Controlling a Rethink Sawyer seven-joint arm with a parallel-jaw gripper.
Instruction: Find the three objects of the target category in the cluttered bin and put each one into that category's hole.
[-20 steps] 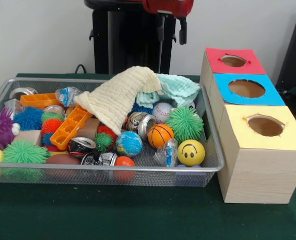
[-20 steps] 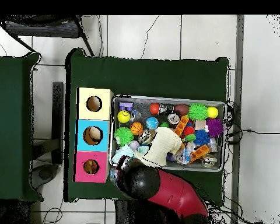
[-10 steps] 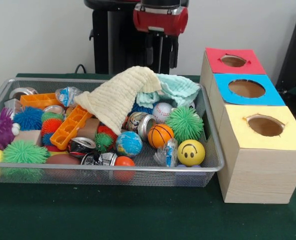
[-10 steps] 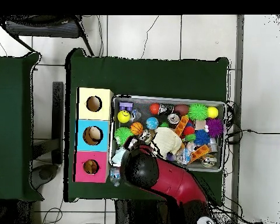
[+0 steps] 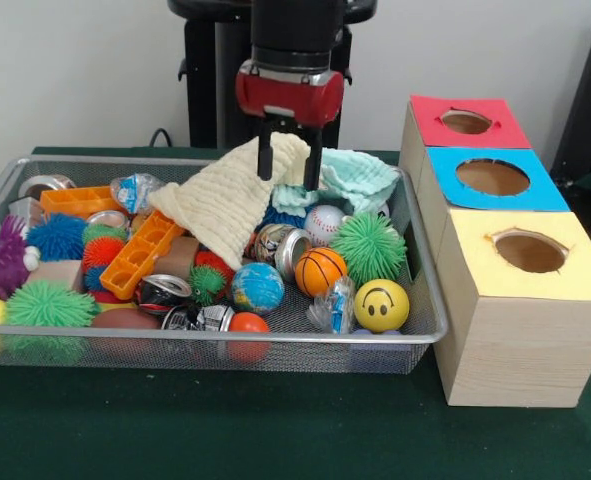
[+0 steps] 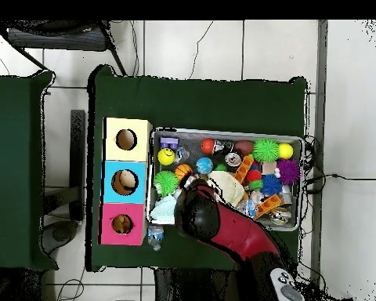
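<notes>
A: Status?
B: Cluttered bin [image 5: 427, 330] is sitting on the worktop [image 5: 275, 430], still crammed. Hole [image 5: 466, 121] is sitting right of it.
A: Gripper?
B: Gripper [image 5: 289, 162] is hanging spread over the cream cloth [image 5: 230, 195], pinching nothing. Sorting looks barely begun.

The green table [image 5: 225, 430] carries the wire basket [image 5: 275, 340] on the left and three wooden boxes [image 5: 520, 335] on the right.
</notes>
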